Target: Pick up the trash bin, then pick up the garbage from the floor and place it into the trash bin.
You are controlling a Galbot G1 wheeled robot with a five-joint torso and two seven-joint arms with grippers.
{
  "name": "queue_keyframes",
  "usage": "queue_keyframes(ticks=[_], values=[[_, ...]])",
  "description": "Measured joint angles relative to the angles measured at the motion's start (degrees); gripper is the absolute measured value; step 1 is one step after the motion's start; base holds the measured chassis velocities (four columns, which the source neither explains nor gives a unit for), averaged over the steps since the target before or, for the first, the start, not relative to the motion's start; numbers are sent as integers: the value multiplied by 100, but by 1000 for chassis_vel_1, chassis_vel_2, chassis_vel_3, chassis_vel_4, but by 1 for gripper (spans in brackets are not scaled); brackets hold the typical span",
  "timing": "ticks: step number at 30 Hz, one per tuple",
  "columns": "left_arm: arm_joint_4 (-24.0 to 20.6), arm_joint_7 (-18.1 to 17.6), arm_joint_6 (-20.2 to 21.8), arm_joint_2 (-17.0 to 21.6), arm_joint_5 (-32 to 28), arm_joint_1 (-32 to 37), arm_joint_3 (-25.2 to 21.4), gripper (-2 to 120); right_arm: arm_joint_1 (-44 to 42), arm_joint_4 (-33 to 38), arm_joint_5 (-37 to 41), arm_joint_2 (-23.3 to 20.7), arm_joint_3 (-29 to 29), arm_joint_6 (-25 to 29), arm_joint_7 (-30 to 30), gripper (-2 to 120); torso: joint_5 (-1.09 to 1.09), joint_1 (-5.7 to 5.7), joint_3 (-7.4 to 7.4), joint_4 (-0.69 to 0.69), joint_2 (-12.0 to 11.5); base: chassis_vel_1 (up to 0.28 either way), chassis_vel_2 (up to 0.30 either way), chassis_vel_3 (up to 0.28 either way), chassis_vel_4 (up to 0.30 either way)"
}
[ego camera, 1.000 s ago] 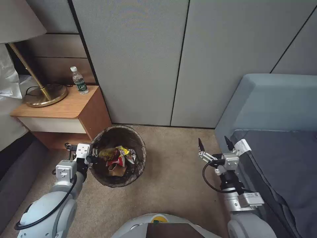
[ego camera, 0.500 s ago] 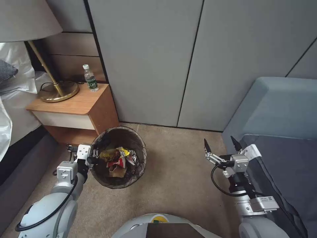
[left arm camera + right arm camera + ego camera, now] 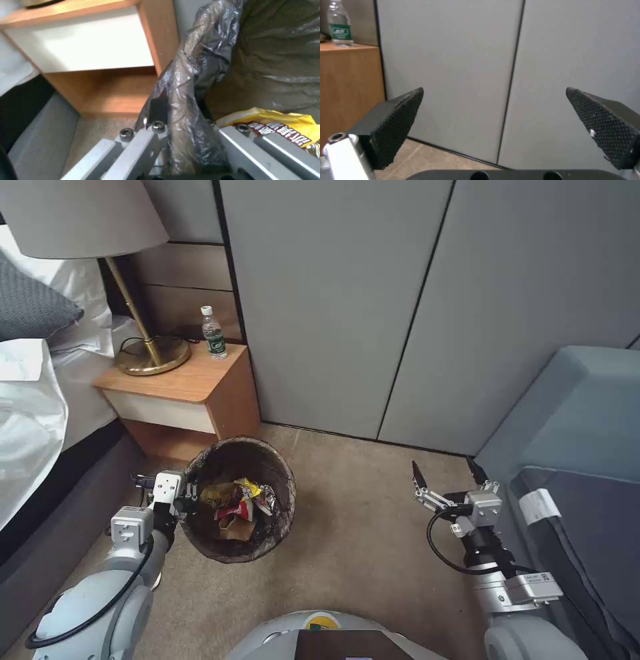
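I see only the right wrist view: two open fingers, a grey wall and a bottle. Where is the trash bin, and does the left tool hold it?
Observer: The left tool is shut on the rim of the trash bin, bag included; the bin is in front of the nightstand.
Operator: Is garbage inside it?
Observer: Yes, the garbage lies in the bin, with a yellow wrapper on top.
Operator: What is beside my right tool?
Observer: The right tool hangs open over the carpet, with the grey sofa on its right.
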Motion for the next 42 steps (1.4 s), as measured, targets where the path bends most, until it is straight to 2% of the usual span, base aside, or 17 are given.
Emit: queue_keyframes(ticks=[9,42], values=[[0,-16,19,-163,79,28,3,2,179,-126,141,-115,-6,-97,7,100,0,0,0,0,0,40,48,42,46],[0,-14,24,-221,98,61,-1,2,168,-215,215,-74,43,-21,-59,100,-1,0,0,-1,0,52,50,45,52]])
